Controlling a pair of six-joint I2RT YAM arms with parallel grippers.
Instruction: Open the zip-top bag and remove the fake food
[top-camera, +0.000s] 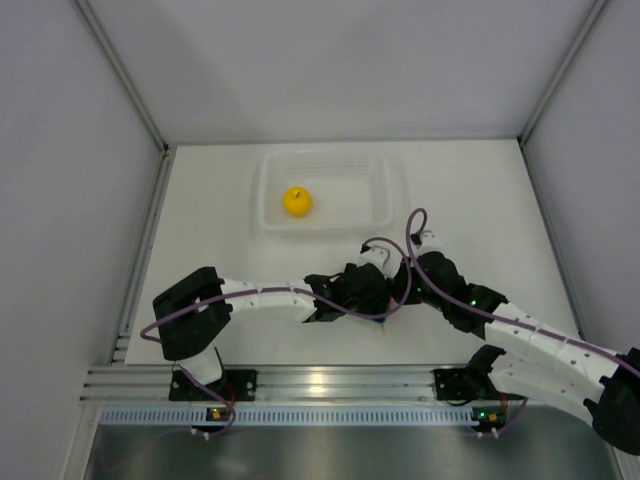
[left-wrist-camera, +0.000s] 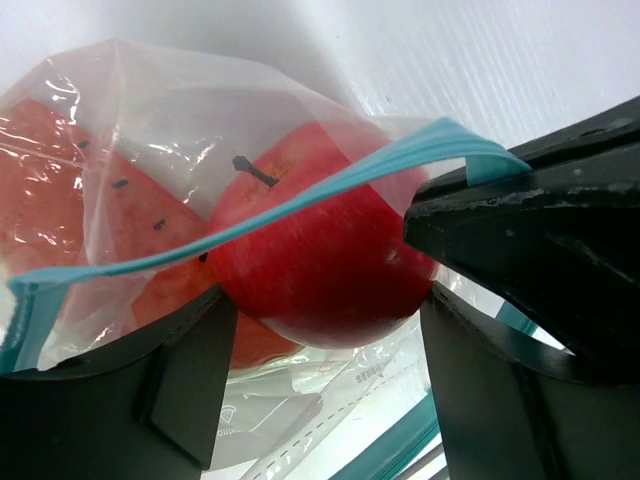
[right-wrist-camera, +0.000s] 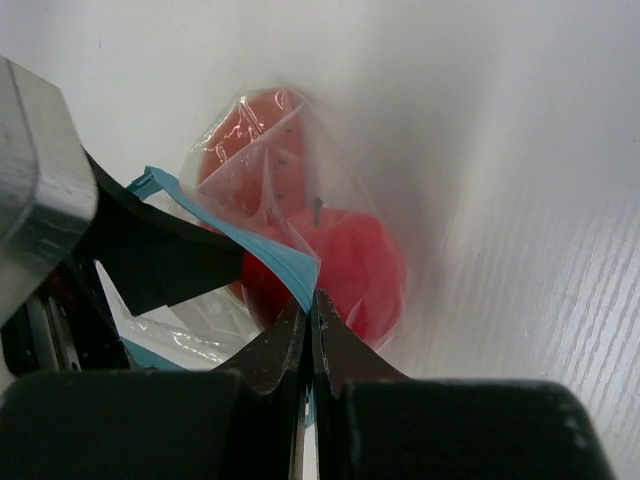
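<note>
Done: zip-top bag (left-wrist-camera: 150, 130), near the table's (top-camera: 220, 200) front, looked open; yellow fruit (top-camera: 297, 201) lay in the tray (top-camera: 380, 195).
Remaining: red fruit (left-wrist-camera: 320, 260) and red-orange piece (left-wrist-camera: 60, 190) sat inside.
Left fingers (left-wrist-camera: 520, 240): wide astride red fruit, grip unclear.
Right fingers (right-wrist-camera: 335, 350): pinched bag's zip edge.

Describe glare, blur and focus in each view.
Top external: evenly lit, a glare patch on the metal rail. Left wrist: round red plastic fruit sharp, highlights glinting on the crinkled clear zip-top bag, dark left fingers softer. Right wrist: near right fingers out of focus, bag and fruit soft.
</note>
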